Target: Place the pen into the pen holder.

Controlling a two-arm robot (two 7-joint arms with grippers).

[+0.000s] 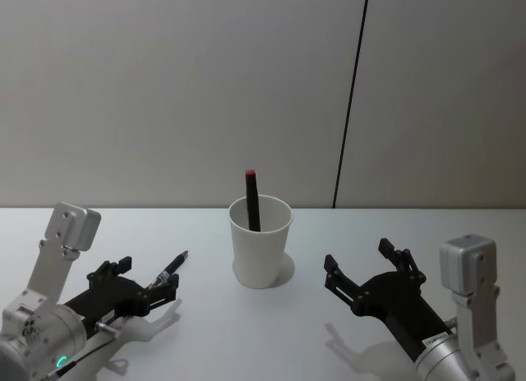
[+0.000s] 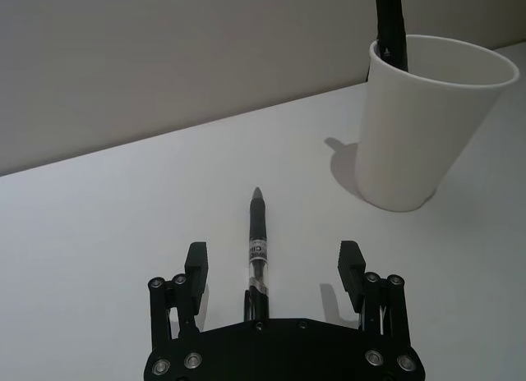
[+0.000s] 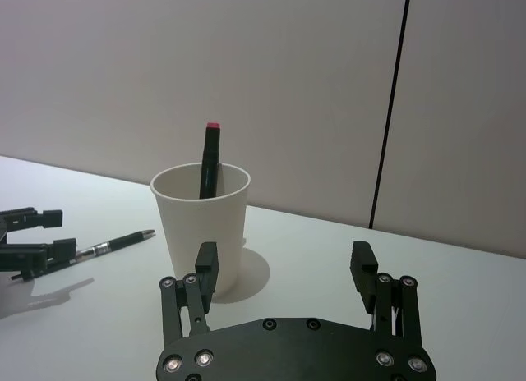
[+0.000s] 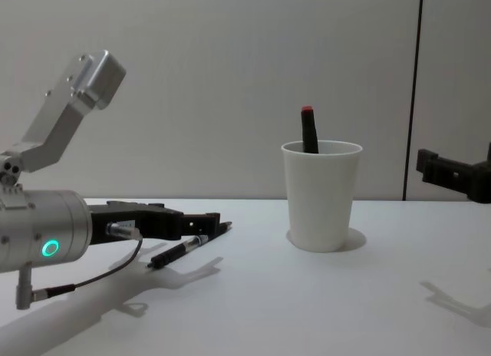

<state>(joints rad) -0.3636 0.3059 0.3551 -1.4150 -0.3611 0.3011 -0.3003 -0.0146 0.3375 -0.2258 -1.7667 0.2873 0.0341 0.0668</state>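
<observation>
Pen (image 1: 170,270) first, from the head view. It lies on the white table (image 1: 214,340) over on the robot's left, with its tip aimed roughly toward the pen holder (image 1: 261,250), which stands mid-table and well apart from it. The left gripper (image 1: 148,274) sits low right at the pen, spread open with one finger on each side of the barrel and nothing clamped. The right gripper (image 1: 357,256) hangs on the other side of the pen holder, also open and empty, and it looks parked to me. A dark marker (image 1: 251,196) with a red cap already leans inside the pen holder.

Left wrist view: the pen (image 2: 258,250) runs straight down the middle between the two fingers (image 2: 196,270), with a clear gap on both sides. My guess is it's lined up that way so a plain squeeze catches the barrel.

Right wrist view: the right gripper (image 3: 283,262) has its jaws wide apart, with the pen holder (image 3: 201,225) just ahead of it.

Chest view: the left gripper (image 4: 203,222) is low over the table. The pen (image 4: 184,248) is right at its fingertips, and the pen holder (image 4: 322,195) is well off to the side.
</observation>
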